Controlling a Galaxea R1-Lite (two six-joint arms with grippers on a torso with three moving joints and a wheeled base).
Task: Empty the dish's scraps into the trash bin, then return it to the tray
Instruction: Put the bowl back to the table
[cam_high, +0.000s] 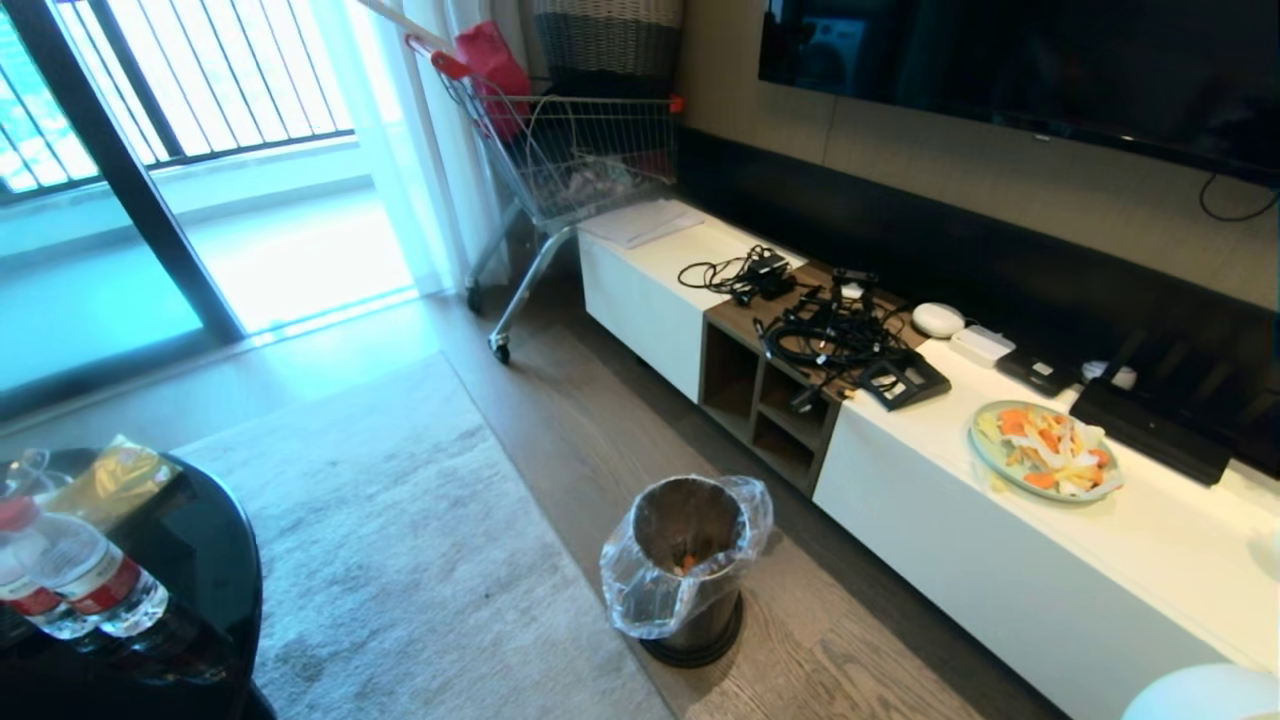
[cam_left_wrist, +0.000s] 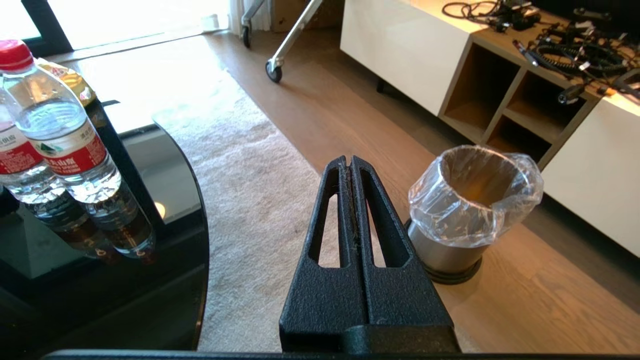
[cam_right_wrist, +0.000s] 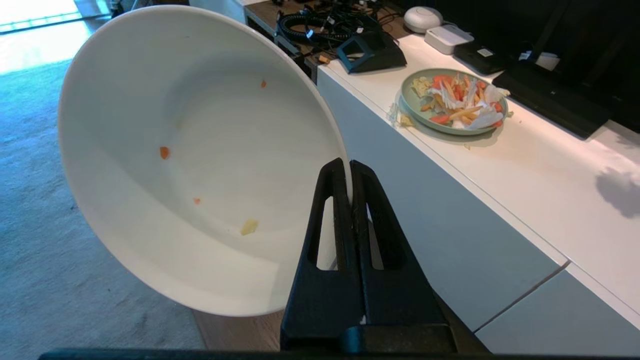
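White and deep-sided, the round dish (cam_right_wrist: 200, 160) has its rim pinched between the right gripper (cam_right_wrist: 350, 170) jaws, with only a few tiny orange and pale crumbs inside. The left gripper (cam_left_wrist: 348, 162) jaws are pressed together, holding nothing. Farther off, the brushed-metal trash bin (cam_high: 690, 570) with its crinkled clear liner holds orange scraps (cam_high: 686, 563). Beyond, a pale-green plate (cam_high: 1045, 450) carries mixed peelings.

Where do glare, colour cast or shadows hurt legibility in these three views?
Head view: window blown out, cyan cast over the floor beside it; trash bin clear. Left wrist view: overexposed patch on the rug, reflections on the black tabletop. Right wrist view: bowl evenly lit, a soft shadow on the cabinet top.
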